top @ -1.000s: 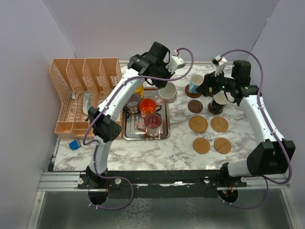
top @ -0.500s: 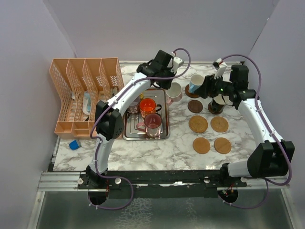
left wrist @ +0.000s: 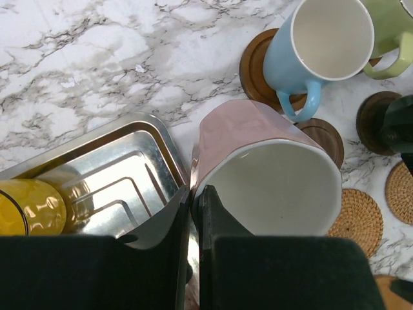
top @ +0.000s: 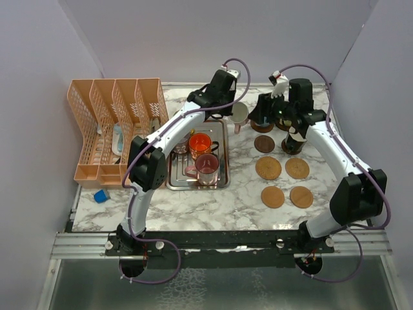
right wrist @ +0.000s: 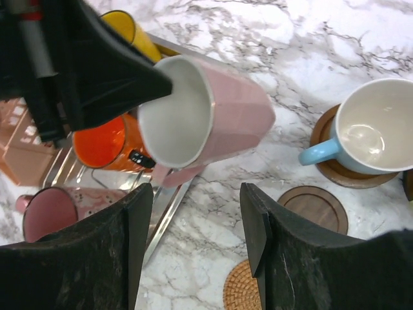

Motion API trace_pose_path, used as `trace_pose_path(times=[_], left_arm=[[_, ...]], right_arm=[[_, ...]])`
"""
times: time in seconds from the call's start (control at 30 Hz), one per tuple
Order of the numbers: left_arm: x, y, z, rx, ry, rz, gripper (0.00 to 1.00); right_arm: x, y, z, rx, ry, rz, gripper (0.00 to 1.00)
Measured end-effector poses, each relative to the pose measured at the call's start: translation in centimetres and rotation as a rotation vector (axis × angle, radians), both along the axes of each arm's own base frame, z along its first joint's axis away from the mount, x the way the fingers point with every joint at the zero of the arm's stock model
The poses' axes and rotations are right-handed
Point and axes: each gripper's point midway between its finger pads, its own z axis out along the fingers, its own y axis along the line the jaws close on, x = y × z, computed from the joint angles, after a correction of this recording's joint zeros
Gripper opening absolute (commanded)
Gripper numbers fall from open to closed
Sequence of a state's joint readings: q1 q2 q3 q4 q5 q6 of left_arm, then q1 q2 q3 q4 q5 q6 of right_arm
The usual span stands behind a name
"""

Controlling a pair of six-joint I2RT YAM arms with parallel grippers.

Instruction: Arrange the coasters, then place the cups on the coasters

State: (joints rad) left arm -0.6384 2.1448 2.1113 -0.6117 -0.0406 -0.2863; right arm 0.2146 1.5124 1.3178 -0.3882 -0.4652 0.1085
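My left gripper [left wrist: 193, 194] is shut on the rim of the pink-white cup [left wrist: 264, 174], which hangs tilted above the marble just right of the steel tray [left wrist: 161, 139]. In the right wrist view my right gripper [right wrist: 197, 213] stands open and empty just short of the same cup [right wrist: 213, 116]. The light blue cup [right wrist: 374, 129] sits on a dark coaster [right wrist: 329, 168], with a bare dark coaster [right wrist: 316, 206] beside it. From above, the held cup [top: 239, 113] is between both grippers. A black cup [top: 292, 143] stands on a coaster, and several tan coasters [top: 268, 168] lie bare.
The tray [top: 226, 174] holds the orange cup [top: 199, 142], maroon cup [top: 207, 165] and purple cup [top: 179, 145]; the yellow cup [left wrist: 29, 206] is at its far end. A pale green cup [left wrist: 393, 32] stands beyond the blue one. An orange rack [top: 110, 129] fills the left.
The left arm carried the pink-white cup off the tray, back and to the right. The right gripper moved left and back from the light blue cup toward the pink-white cup, its jaws narrowing slightly.
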Motion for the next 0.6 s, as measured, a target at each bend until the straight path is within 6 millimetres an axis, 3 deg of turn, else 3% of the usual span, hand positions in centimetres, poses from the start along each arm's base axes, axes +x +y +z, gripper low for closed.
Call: trace_pose_path(times=[0.3,0.6], left_arm=[[-1.5,-1.2,0.7,-0.013,-0.007,0.056,0.00],[-2.6,-2.3,0.7,0.016,-0.032,0.068,0.00]], right_arm=[[2.3,0.5,-1.0,-0.044,0.008,-0.047,0.52],[3.3,0.0,-1.6,-0.090,0.002,-0.097,0.28]])
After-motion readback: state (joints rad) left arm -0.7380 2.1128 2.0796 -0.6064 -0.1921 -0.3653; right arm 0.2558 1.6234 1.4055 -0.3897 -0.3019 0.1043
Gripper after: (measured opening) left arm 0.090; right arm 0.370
